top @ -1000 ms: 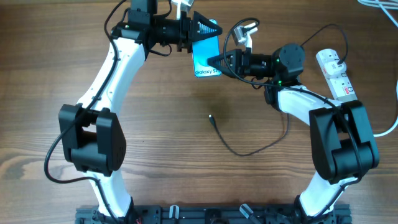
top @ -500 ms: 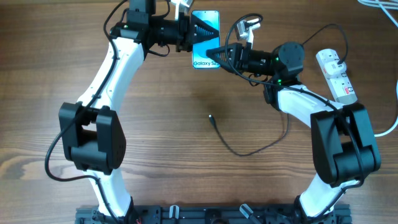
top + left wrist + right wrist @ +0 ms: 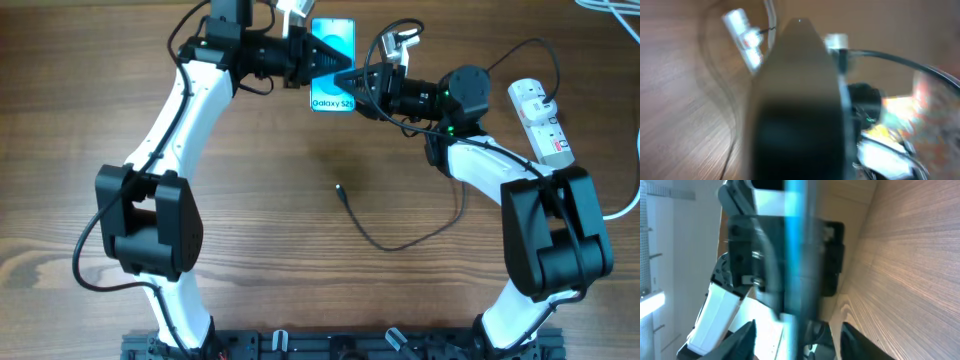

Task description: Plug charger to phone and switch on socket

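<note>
1. While clamped on phone (image 3: 340, 35), left gripper (image 3: 335, 62) fingers together; phone at desk's far side, screen up.
2. Right gripper (image 3: 358, 80) fingers apart, astride phone's edge.
3. Step judged: passing phone from right gripper to left. Next: fetching charger (image 3: 341, 189) tip, mid-desk, well apart; socket (image 3: 541, 121) switch last.

- A rectangular phone with a cyan screen and white edge (image 3: 333, 95) was between the two arms, its small text at the near end.
- The black left gripper (image 3: 338, 63) was clamped over the phone's left side.
- The black right gripper (image 3: 356, 78) pointed at its right edge.
- A long thin black cable (image 3: 400, 243) lay loose on the brown wooden table (image 3: 300, 280), its small connector tip (image 3: 339, 187) free.
- A white elongated power strip (image 3: 541, 122) lay far right.
</note>
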### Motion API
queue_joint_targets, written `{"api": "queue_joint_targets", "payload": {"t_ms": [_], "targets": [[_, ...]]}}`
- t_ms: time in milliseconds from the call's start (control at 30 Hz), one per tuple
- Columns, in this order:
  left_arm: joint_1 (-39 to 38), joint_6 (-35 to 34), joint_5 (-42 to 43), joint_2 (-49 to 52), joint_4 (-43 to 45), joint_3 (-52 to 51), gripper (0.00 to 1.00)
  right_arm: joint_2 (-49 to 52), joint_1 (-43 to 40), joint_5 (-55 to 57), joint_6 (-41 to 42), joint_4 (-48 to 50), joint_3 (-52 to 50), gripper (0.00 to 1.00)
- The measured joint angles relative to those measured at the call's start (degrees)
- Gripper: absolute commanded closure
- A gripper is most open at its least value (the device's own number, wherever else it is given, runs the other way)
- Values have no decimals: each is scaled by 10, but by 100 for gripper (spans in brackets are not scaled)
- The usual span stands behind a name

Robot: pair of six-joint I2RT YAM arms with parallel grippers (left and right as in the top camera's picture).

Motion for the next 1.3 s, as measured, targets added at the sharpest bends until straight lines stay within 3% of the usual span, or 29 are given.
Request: {"api": "queue_joint_targets", "payload": {"t_ms": [133,233,400,500,633,833,1067,1200,1300], "targets": [[-4,36,-148,-4,-162,6,96,5,0,-61,-43,-63,-1,21],[-10,44,-280,-11,-261,6,96,8,0,-118,-125,-193,-7,21],[-31,16,-479,-10,-300,-6,96,8,0,-156,-290,-397,-28,27],[-51,0,-538,-10,-300,-14,96,8,2,-149,-359,-469,-39,32],[-66,-8,-599,-10,-302,-19,96,8,16,-83,-436,-564,-39,34],[-37,-13,-664,-10,-296,-69,96,8,99,108,-574,-791,-38,34],[-12,-15,-664,-10,-281,-90,96,3,158,249,-664,-1004,8,34],[-11,-15,-662,-10,-281,-91,96,3,182,413,-718,-1161,82,30],[2,-15,-658,-10,-283,-91,96,3,198,527,-753,-1213,117,30]]}}
